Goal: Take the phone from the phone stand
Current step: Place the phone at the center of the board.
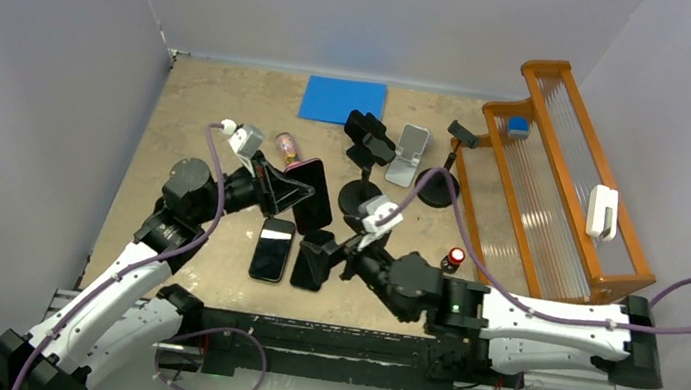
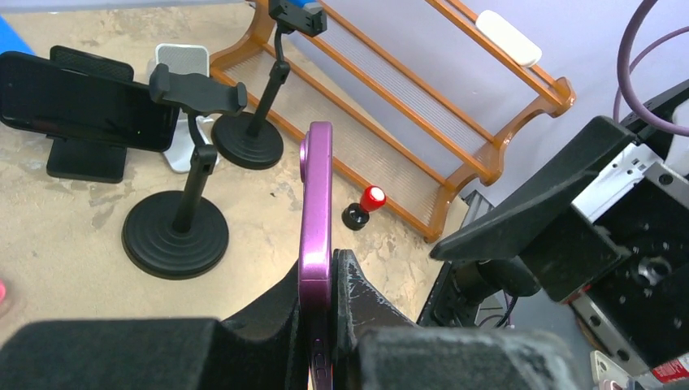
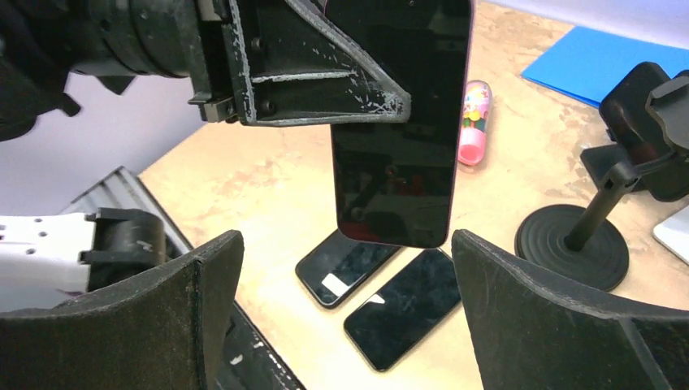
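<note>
As the left gripper (image 2: 323,280) clamps the phone (image 2: 315,187), right gripper (image 3: 345,268) gapes empty.

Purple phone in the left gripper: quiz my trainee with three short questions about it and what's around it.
1. True or false: the left gripper is shut on the purple phone.
2. The right gripper is: A open and empty, B shut on a phone, C gripping a stand.
3. Fill in: the small item beside the orange rack has a ___ top.
Key: 1 true; 2 A; 3 red.
</note>
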You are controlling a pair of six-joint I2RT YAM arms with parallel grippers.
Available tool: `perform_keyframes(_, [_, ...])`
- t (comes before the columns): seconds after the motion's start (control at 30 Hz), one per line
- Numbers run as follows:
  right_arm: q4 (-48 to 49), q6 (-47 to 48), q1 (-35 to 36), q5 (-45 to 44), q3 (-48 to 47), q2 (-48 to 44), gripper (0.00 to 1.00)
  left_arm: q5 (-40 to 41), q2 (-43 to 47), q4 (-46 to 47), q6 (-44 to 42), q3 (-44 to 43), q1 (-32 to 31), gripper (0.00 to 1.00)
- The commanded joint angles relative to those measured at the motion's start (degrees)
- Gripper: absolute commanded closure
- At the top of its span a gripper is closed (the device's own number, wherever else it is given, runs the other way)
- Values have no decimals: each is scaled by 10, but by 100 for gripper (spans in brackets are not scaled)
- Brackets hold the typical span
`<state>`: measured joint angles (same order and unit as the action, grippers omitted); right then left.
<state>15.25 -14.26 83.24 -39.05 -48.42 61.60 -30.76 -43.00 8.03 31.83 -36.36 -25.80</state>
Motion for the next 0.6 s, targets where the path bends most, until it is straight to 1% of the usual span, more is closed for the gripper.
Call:
perform_keyframes(0.0, [15,-16,2,32,50,-79,1,-8,12,63,-12,0,3,100])
perform_keyframes(0.1, [62,0,2,53,96,-138,2,-48,13,75,-8,-6,3,100])
perform_keyframes(0.23, [145,37,2,147,155,-209,5,-181,21,106,-15,-20,3,100])
perform_keyframes(0.3, [149,45,2,163,158,-233,6,-237,28,119,-26,-27,3,100])
perform_keyframes(0.4, [112,67,2,214,135,-245,5,-300,33,138,-36,-30,3,100])
perform_keyframes(0.43, [111,67,1,230,133,-248,5,-320,35,160,-30,-25,3,100])
perform_keyframes(0.47, [112,68,1,244,133,-249,8,-342,35,187,-17,-19,2,100])
perform_keyframes(0.57, [115,64,1,278,133,-242,12,-395,29,303,54,4,2,100])
